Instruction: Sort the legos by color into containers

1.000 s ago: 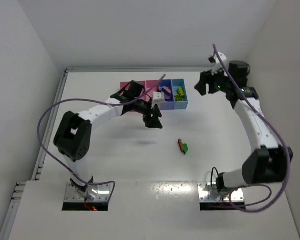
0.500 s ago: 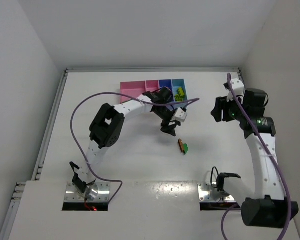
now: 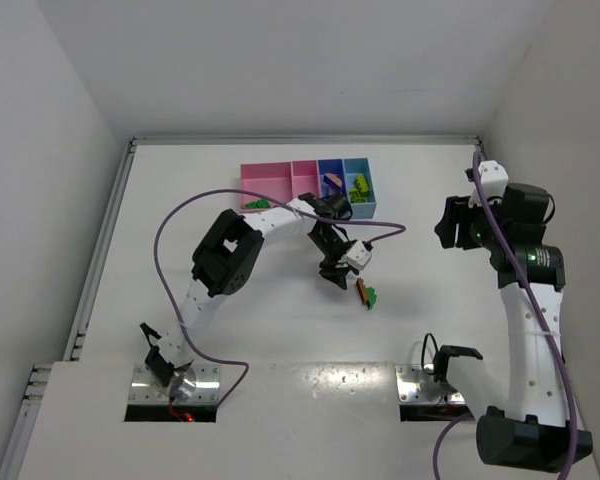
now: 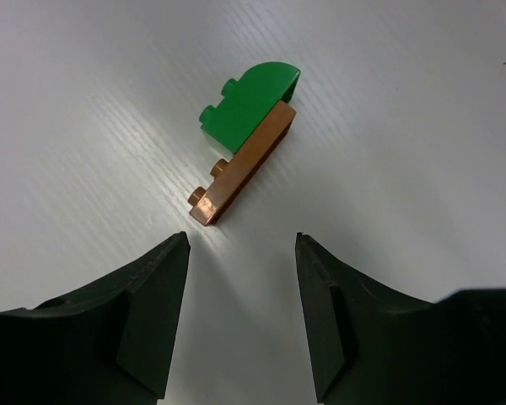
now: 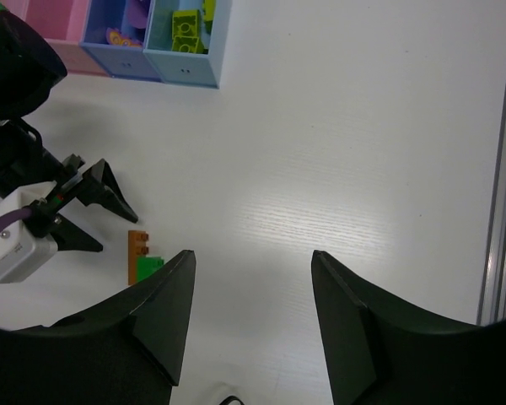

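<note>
A salmon-brown brick (image 4: 244, 173) with a green brick (image 4: 249, 105) pressed against its side lies on the white table; the pair also shows in the top view (image 3: 365, 292) and the right wrist view (image 5: 139, 256). My left gripper (image 4: 240, 240) is open and empty, just short of the brown brick's near end; in the top view it (image 3: 335, 277) sits just left of the pair. My right gripper (image 5: 253, 257) is open and empty, high over the right side of the table (image 3: 450, 225). The joined trays (image 3: 280, 172) stand at the back.
The light blue tray (image 5: 204, 51) holds yellow-green bricks (image 5: 185, 25). The purple-blue tray (image 5: 118, 61) holds purple and salmon pieces. The left arm's purple cable (image 3: 380, 228) loops over the table in front of the trays. A metal rail (image 5: 497, 169) runs along the right table edge.
My left gripper has swung from in front of the trays down and right to the brick pair. My right arm has pulled back to the right, away from the trays.
</note>
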